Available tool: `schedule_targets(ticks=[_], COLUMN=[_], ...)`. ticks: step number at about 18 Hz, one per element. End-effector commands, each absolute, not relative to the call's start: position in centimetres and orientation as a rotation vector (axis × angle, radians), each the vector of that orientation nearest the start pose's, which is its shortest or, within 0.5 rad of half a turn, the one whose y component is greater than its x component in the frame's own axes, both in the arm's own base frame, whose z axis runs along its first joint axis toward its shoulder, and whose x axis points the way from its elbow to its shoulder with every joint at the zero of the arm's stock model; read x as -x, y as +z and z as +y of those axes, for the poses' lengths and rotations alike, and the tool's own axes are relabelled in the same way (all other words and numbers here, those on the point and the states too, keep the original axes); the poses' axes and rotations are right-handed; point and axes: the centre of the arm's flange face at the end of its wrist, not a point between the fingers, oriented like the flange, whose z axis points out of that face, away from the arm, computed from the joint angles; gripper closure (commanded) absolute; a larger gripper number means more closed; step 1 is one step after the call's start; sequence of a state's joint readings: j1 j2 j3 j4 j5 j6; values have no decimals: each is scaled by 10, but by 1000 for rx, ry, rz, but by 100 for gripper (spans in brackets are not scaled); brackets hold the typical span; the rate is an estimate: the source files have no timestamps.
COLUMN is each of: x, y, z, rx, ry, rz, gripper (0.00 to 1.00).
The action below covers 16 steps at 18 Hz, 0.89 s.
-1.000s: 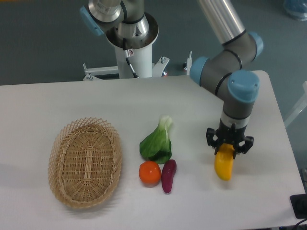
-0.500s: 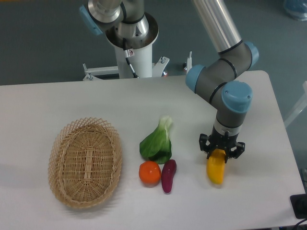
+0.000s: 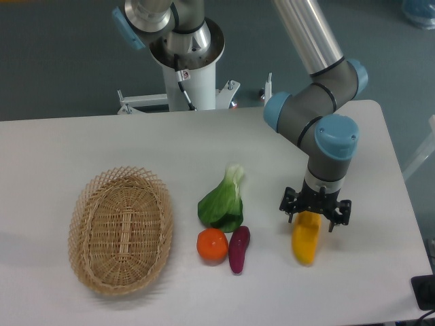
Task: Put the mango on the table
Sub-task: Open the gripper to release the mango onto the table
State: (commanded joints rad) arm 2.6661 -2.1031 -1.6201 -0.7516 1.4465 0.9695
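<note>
The mango [image 3: 304, 241], yellow shading to orange, lies on the white table [image 3: 380, 163] at the right, its long axis pointing toward the front edge. My gripper [image 3: 316, 216] points straight down over the mango's far end. Its fingers stand spread to either side of the fruit with small gaps showing, so it looks open and the mango rests on the tabletop. The mango's far tip is partly hidden between the fingers.
A bok choy [image 3: 222, 201], a round orange fruit [image 3: 212, 245] and a purple sweet potato [image 3: 238, 248] lie left of the mango. An oval wicker basket [image 3: 121, 229] stands at the left. The table's right edge is close to the arm.
The gripper carried the mango a little left and down onto the table. Its fingers have now spread apart and the mango lies free.
</note>
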Motion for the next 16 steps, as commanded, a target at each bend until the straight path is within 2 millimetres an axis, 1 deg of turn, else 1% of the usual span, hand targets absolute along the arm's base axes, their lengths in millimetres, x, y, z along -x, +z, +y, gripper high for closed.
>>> schedule_targets(ticks=[1,2,5,6,7,8,11,12,13,14,16], x=[527,531,536,537,537,535,538,540,540,542,544], y=[252,269,314,331,343,356,390,406,414,416,418], z=[434,434,426,422,419,409,373,353,344,337,331], rx=[2896,2892,2876,2870,2877,2912,2959,2970,2972,2974,2977], ry=[244,296,410,448,473,478,491,502,511,515,517], rz=[-158,-157,-170,-151,-105,-22,92,133,157,167,162], gripper=[0,0,0,0,0,0,0,0,0,0,0])
